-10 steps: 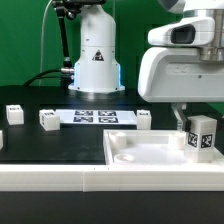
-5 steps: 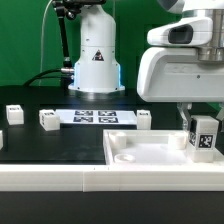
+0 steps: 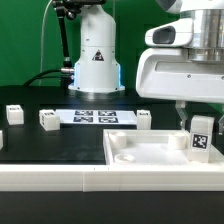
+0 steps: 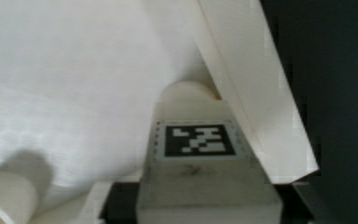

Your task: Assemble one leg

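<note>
Seating the leg at a corner of the panel

We see the small white plastic rectangular post with a black-and-white marker tag, the leg [image 3: 201, 137], standing upright at the lower right of the exterior view, on the near right corner of the wide flat white square panel [image 3: 140, 152]. Our two-finger gripper [image 3: 196, 112] is down around it under the arm's bulky white head; whether its jaws clasp the leg or stand apart we cannot tell, and the wrist view shows the tagged face [image 4: 197, 140] close up. We judge the insertion step to be in hand: the leg's base is already at the corner recess and being turned. Three small white loose parts [image 3: 49, 119] wait at mid left.
</note>
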`<state>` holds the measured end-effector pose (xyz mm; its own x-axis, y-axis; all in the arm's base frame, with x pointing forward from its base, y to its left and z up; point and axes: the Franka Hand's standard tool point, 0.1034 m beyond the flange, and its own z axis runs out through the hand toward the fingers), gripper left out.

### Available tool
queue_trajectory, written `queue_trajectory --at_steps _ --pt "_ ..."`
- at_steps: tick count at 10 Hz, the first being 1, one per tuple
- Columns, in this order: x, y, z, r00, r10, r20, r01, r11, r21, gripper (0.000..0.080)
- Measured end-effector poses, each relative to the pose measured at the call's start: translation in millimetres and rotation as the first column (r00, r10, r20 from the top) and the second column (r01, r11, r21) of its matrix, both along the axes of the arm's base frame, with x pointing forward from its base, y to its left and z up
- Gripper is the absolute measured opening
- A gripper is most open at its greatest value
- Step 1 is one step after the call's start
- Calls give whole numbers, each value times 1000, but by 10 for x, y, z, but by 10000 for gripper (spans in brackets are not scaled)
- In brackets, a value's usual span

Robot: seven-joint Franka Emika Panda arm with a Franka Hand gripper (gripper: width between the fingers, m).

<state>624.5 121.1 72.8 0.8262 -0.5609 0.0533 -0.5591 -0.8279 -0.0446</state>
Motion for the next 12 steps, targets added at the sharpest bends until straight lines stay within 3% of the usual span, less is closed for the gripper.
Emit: queue_trajectory --at_steps 3,6,7,8,9,10,12 --pt "-23 -1 2 924 -381 -16 381 924 13 290" --pt "-23 -16 1 864 -502 -33 503 864 38 291" --pt "-24 -15 -2 872 -489 -33 490 871 37 396" --pt "-22 -18 -1 891 -452 -31 453 891 36 396" --pt "-20 -24 0 915 -402 -28 402 915 34 548" --pt "-19 -23 0 956 -292 -23 293 956 28 629" --pt "-18 -2 5 993 -120 -19 121 992 21 646"
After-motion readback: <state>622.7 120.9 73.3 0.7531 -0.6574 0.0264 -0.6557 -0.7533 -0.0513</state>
